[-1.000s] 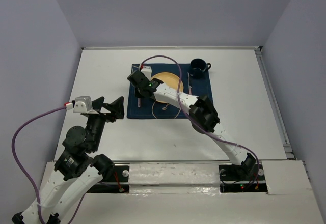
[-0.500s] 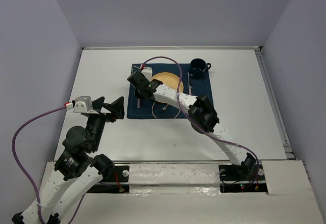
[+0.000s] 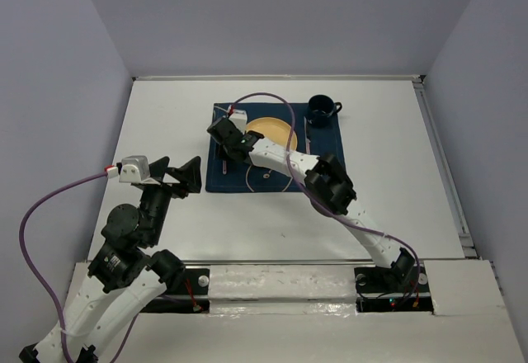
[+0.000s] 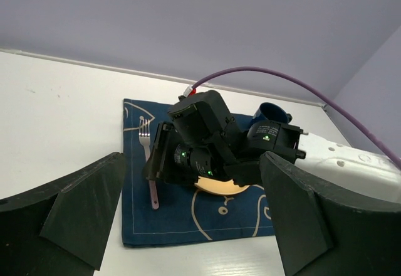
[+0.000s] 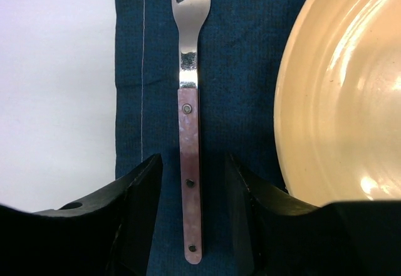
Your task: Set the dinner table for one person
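- Desk (image 3: 165, 115): blue mat (image 3: 326, 155) near far edge carries fork (image 5: 190, 132) beside plate (image 5: 341, 100).
- Right end effector (image 5: 193, 182): open astride fork handle.
- Left end effector (image 3: 177, 173): open, empty.

Dinner table (image 3: 388, 173): large rectangular tabletop, flat and matte white, lying level and spanning the overhead view from its near edge to its far edge.

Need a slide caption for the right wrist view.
Right hand open astride the pink-handled fork lying on the blue mat beside the yellow plate.
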Tool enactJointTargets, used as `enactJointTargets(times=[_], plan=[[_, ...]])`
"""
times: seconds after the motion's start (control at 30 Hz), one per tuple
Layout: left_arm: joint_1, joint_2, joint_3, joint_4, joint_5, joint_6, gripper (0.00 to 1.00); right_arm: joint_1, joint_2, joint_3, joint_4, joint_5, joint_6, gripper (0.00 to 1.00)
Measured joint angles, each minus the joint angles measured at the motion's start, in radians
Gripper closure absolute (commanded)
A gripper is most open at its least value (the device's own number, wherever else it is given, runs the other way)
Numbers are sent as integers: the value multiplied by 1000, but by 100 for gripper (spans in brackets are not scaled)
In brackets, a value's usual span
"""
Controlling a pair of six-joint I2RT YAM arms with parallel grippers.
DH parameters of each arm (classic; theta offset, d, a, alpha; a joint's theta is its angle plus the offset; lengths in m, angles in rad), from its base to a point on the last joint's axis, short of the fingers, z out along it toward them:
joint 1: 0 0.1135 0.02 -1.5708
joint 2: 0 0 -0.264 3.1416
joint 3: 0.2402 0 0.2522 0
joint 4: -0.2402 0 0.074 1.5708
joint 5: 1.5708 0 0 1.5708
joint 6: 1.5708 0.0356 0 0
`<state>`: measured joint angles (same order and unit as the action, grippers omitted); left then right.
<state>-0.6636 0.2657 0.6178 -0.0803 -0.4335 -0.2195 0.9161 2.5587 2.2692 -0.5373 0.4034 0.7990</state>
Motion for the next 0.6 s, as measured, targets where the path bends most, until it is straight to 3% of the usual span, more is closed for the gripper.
enactJointTargets(times=[0.17, 0.3, 0.6], plan=[[8, 0, 0, 0, 0, 1, 1, 3, -72, -90, 42, -1, -31, 49], [18, 0, 0, 0, -3, 1, 1, 13, -221, -234, 120, 1, -70, 49], [77, 18, 0, -5, -19, 3, 1, 51, -819, -726, 351, 68, -243, 48]])
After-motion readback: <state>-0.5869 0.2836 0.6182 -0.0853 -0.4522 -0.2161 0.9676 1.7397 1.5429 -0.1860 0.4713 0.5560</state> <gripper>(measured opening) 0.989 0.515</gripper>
